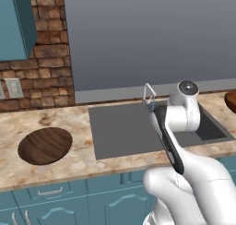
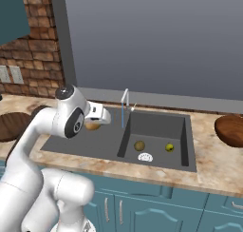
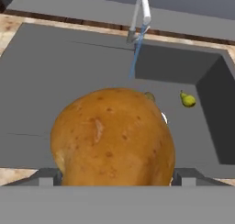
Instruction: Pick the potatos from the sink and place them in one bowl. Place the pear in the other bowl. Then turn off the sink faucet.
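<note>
arm bent low, end effector gripping

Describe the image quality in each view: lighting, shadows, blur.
Left base view: flat, even rendered light, no glare, faint shading under the dark wooden bowl. Right base view: sharp, the sink well evenly shaded. Hand view: the golden potato looms close, slightly soft, crowding the frame.

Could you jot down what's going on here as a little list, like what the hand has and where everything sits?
gripper: holds the golden potato, lifted above the sink's flat panel
sink: dark grey, flat panel plus a deeper well
in the well: olive potato and yellow-green pear, apart from each other
faucet: water stream running
dark brown bowl: on the counter left of the sink
reddish bowl: on the counter right of the sink
</note>
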Controlling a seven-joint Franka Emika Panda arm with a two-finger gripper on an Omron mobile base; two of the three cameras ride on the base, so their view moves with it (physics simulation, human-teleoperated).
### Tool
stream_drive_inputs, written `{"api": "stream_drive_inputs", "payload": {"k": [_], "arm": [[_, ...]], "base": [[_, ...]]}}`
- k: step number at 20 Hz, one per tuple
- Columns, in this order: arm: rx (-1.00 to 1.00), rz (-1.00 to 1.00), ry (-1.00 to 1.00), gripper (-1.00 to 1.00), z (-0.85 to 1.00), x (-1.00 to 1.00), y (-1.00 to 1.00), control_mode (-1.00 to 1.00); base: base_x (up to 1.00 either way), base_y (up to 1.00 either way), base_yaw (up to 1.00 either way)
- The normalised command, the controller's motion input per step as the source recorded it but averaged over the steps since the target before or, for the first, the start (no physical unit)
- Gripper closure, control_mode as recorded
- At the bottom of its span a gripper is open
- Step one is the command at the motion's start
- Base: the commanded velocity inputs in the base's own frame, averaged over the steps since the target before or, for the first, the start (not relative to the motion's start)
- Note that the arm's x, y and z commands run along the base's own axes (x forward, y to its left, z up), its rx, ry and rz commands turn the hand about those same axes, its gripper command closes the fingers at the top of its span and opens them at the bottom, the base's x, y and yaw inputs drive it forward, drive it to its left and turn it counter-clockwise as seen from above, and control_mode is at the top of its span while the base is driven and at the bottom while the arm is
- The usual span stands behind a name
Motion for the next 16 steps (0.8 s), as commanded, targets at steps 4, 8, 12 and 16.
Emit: {"api": "stream_drive_inputs", "payload": {"k": [4, 8, 12, 16], "arm": [[0.0, 0.05, 0.16, 1.0, 0.08, -0.09, 0.66, -1.0], [0.0, 0.07, 0.19, 1.0, 0.12, -0.1, 0.65, -1.0], [0.02, 0.12, 0.21, 1.0, 0.13, -0.03, 0.62, -1.0], [0.06, 0.16, 0.12, 1.0, 0.02, 0.0, 0.5, -1.0]], "base": [[0.0, 0.0, 0.0], [0.0, 0.0, 0.0], [0.0, 0.0, 0.0], [0.0, 0.0, 0.0]]}}
